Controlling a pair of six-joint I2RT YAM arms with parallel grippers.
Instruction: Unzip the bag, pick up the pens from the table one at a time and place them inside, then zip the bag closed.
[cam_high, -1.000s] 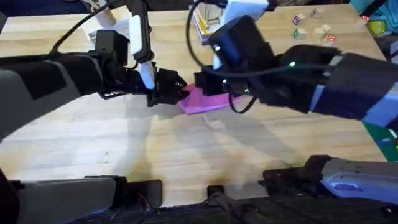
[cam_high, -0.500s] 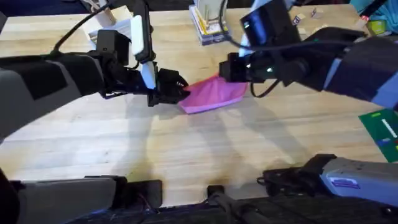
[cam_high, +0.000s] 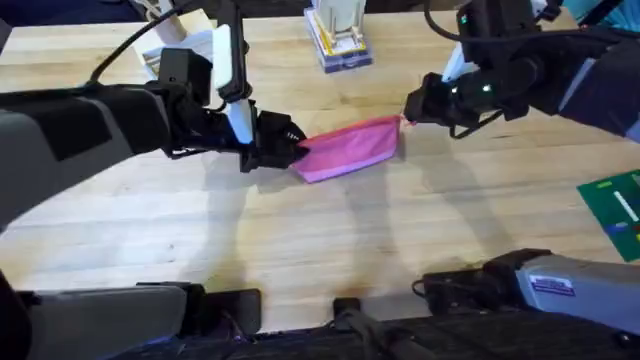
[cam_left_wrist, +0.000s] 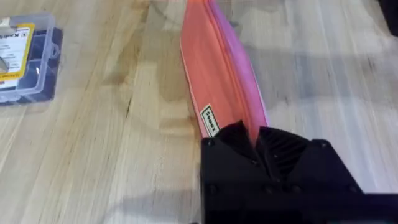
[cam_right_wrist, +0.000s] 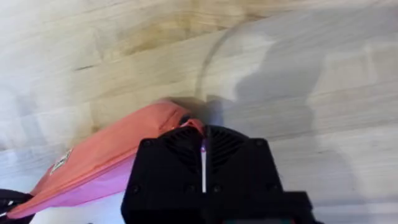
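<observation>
**Operator:** My left tool (cam_high: 293, 150) is clamped on the near end of the long pink fabric pencil pouch (cam_high: 350, 150), black fingers pinched shut on the cloth. My right tool (cam_high: 413, 108) sits at the far end, closed on what looks like the small pink-red zipper pull (cam_high: 403, 122). The pouch is held stretched between them above the light wooden butcher-block table (cam_high: 300, 240).

**Observer:** Is the zipper open or shut?

**Operator:** I can't tell from here; the seam isn't clear. I judge this to be a zipper stroke, so the left must only anchor while the right travels along the seam.

**Observer:** What matters most?

**Operator:** Keeping the fabric taut and the pull moving in line with the teeth, low to the table. If I lift or pull sideways, the pouch twists and the slider binds, or it slips from the left grip.

**Observer:** Any pens nearby?

**Operator:** None I can make out; a clear plastic box (cam_left_wrist: 25, 59) lies beside the pouch.
</observation>
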